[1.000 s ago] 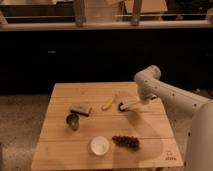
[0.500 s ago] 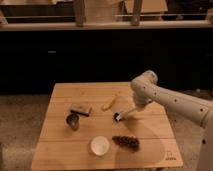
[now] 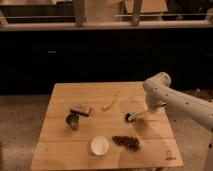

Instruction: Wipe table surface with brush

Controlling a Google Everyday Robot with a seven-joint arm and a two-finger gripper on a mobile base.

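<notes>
While the white robot arm (image 3: 175, 100) reaches in from the right edge of the scene, its gripper (image 3: 150, 111) hangs low over the right half of the table surface (image 3: 105, 127), at the handle end of the brush (image 3: 136, 115) — how far the tool's grip is parted, and whether it truly has the handle, cannot be told from this view. The brush sits at a slant, its dark round head down on the planks toward the table's middle and its pale handle running right toward the gripper. A yellow banana (image 3: 109, 103) rests just left of the brush head, angled across the boards. Farther left sits a dark rectangular block (image 3: 81, 110), with a dark cup (image 3: 73, 120) just in front of it. Nearer the front edge stand a white bowl (image 3: 99, 145) and, beside it, a dark cluster that looks like grapes (image 3: 125, 142). A small dark mark (image 3: 170, 155) shows at the table's front right corner.
</notes>
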